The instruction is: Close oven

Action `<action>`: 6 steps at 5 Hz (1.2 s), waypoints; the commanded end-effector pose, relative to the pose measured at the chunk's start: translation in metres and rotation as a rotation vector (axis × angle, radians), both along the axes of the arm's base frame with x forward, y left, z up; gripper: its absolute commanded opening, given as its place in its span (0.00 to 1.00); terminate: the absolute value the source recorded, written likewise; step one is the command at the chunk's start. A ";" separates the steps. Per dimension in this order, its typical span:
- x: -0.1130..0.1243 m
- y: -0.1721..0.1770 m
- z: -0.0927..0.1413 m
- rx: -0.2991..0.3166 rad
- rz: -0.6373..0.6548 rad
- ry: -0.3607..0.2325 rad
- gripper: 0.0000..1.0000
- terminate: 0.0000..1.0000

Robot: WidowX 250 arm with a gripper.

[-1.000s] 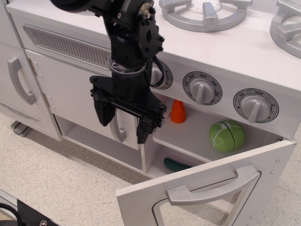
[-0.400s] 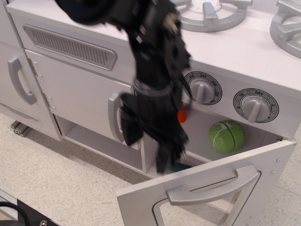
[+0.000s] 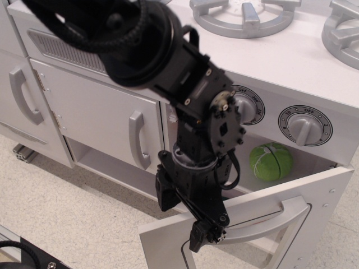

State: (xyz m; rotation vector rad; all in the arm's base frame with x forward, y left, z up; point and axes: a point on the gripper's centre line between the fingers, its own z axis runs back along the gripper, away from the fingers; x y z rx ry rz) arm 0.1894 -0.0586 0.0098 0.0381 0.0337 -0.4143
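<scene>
1 view covers the scene, looking down at the front of a white toy kitchen. The oven point(image 3: 269, 168) sits under 2 visible grey dials point(image 3: 303, 125), and its door point(image 3: 314, 207) hangs open, swung outward sideways on its right-hand hinges, window edge and horizontal grey bar handle point(image 3: 275, 221) facing outward. Inside on the shelf lies a green ball-shaped vegetable point(image 3: 271, 161).

The black gripper point(image 3: 182, 216) is low at the door's left end, just beside or touching its upper edge; contact cannot be confirmed. 1 finger point(image 3: 164, 188) shows left of the wrist, another point(image 3: 205, 235) lies over the door panel. They stand apart with nothing between them, so the gripper appears released, holding nothing.

To the left, a plain cabinet door point(image 3: 95, 120) with a vertical handle point(image 3: 136, 139) stays out of the job.

Judged from this, the step in hand is the approach to the door, with closing not yet begun. Next move likely calls for getting against the door's outer face near its free left edge, then pushing it sideways and inward along its hinge arc until it meets the oven frame, keeping clear of the dials.
</scene>
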 end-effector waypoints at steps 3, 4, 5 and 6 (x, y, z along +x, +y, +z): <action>0.039 0.039 0.000 0.069 0.138 -0.074 1.00 0.00; 0.054 0.052 0.013 0.087 0.197 -0.106 1.00 0.00; 0.056 0.056 0.033 0.071 0.220 -0.094 1.00 0.00; 0.037 0.042 0.025 0.069 0.180 -0.064 1.00 0.00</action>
